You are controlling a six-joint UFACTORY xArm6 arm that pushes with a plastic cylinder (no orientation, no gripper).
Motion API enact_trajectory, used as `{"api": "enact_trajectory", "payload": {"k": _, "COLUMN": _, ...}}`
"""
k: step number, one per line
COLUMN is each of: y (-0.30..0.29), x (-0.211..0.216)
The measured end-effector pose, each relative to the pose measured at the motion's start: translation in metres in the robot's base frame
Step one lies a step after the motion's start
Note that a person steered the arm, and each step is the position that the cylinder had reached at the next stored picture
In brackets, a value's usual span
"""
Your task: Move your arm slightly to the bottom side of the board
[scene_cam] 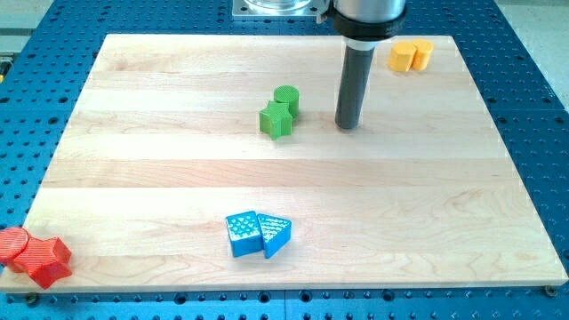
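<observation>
1. A pale wooden board (293, 178) lies on a blue perforated table (524, 80); no writing is legible.
2. The rod stands upright, my tip (348, 126) on the board at about two to three o'clock from centre.
3. The green blocks (279, 112) sit at its nine o'clock, together.
4. There is no claw, only the rod.

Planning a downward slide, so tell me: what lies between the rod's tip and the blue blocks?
Nothing: in the camera view, bare wooden board separates my tip from the blue blocks.
</observation>
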State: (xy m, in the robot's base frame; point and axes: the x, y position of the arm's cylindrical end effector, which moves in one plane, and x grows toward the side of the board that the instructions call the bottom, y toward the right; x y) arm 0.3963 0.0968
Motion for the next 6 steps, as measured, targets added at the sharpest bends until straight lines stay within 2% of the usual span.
{"api": "enact_trajectory", "payload": {"k": 1, "y": 0.003, "x": 0.021}}
{"api": "enact_trajectory", "payload": {"k": 3, "y": 0.003, "x": 0.034}}
{"api": "enact_trajectory", "payload": {"k": 6, "y": 0.004, "x": 0.035}}
